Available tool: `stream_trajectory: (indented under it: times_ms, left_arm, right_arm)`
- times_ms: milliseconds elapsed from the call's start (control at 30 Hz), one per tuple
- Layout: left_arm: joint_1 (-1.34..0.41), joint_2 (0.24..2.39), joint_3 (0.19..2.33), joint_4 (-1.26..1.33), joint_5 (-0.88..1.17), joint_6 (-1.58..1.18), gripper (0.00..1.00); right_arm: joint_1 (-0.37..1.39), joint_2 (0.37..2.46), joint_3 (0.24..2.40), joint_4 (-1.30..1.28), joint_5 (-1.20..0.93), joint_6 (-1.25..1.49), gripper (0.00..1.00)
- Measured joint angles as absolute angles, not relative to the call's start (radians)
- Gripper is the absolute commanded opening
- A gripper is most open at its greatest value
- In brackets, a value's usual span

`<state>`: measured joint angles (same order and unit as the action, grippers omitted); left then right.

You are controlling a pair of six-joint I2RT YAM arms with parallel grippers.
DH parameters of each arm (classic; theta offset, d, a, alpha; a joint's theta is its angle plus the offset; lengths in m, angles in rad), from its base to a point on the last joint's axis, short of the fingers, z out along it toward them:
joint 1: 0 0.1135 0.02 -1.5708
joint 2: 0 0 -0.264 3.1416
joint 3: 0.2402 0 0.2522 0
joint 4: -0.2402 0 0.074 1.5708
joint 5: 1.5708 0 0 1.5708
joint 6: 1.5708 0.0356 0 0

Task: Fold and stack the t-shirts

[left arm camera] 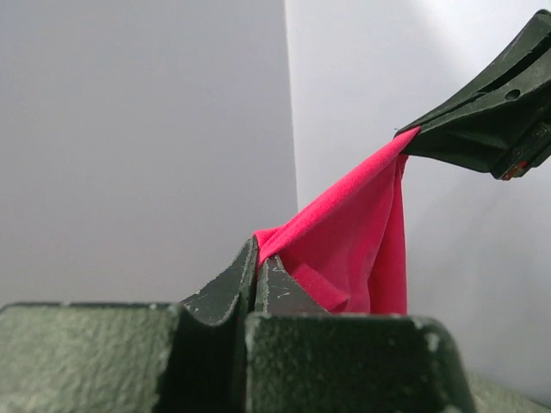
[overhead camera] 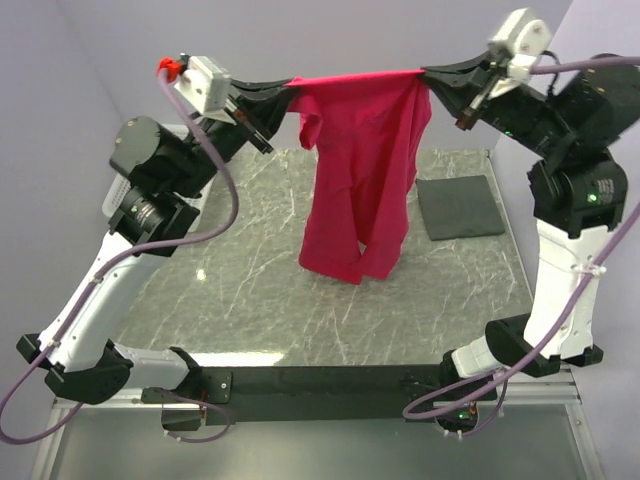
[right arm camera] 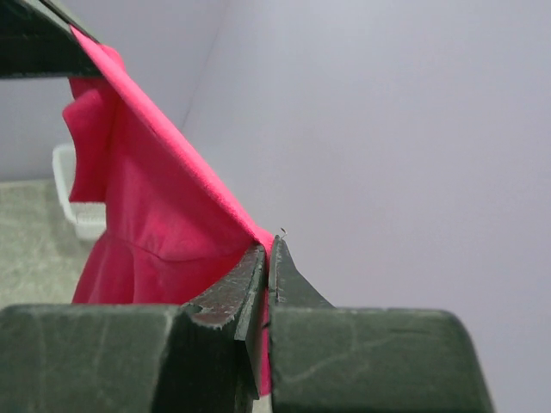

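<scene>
Jaws of the left gripper (overhead camera: pixel 289 86) clamp one end of the top edge of the red t-shirt (overhead camera: pixel 360 170); the right gripper (overhead camera: pixel 426 73) pinches the other end. The shirt hangs between them above the table (overhead camera: pixel 230 300).

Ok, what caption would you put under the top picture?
Left gripper and right gripper hold the red t-shirt stretched up over the table.

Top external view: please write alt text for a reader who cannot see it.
A red t-shirt hangs in the air above a marbled table, its top edge stretched between the left gripper and the right gripper, both shut on it. A dark grey folded cloth lies flat on the table to the right of it.
</scene>
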<state>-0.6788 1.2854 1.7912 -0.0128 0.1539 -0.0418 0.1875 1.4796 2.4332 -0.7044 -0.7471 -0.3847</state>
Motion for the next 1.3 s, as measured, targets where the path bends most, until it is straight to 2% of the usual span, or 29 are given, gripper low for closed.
stream_trajectory:
  times_ms: [267,567,700,800,1000,1167,1267,1300]
  left_arm:
    - [-0.689,1.241,1.852,0.044,0.246,-0.014,0.01]
    - [-0.692,1.241,1.893,0.042,0.310,-0.014,0.01]
    - [-0.691,1.282,1.892,0.064,0.309,-0.058,0.01]
    - [-0.686,1.322,1.850,0.097,0.305,-0.118,0.01]
    - [-0.668,1.406,1.580,0.203,0.319,-0.284,0.01]
    - [-0.665,1.527,1.325,0.244,0.319,-0.393,0.01]
    - [-0.666,1.635,1.257,0.240,0.315,-0.442,0.11]
    - [-0.667,1.663,1.251,0.238,0.310,-0.455,0.23]
  right_arm:
    - [0.192,1.454,2.541,-0.617,-0.809,-0.289,0.00]
    - [0.193,1.380,2.490,-0.581,-0.816,-0.265,0.00]
    - [0.191,1.271,2.275,-0.577,-0.757,-0.315,0.00]
    - [0.175,1.168,2.030,-0.561,-0.699,-0.374,0.00]
    - [0.104,1.007,1.470,-0.534,-0.599,-0.482,0.00]
    - [0.038,1.021,1.117,-0.534,-0.524,-0.527,0.00]
    - [0.017,1.056,1.005,-0.537,-0.490,-0.537,0.00]
    - [0.010,1.061,0.986,-0.543,-0.485,-0.540,0.00]
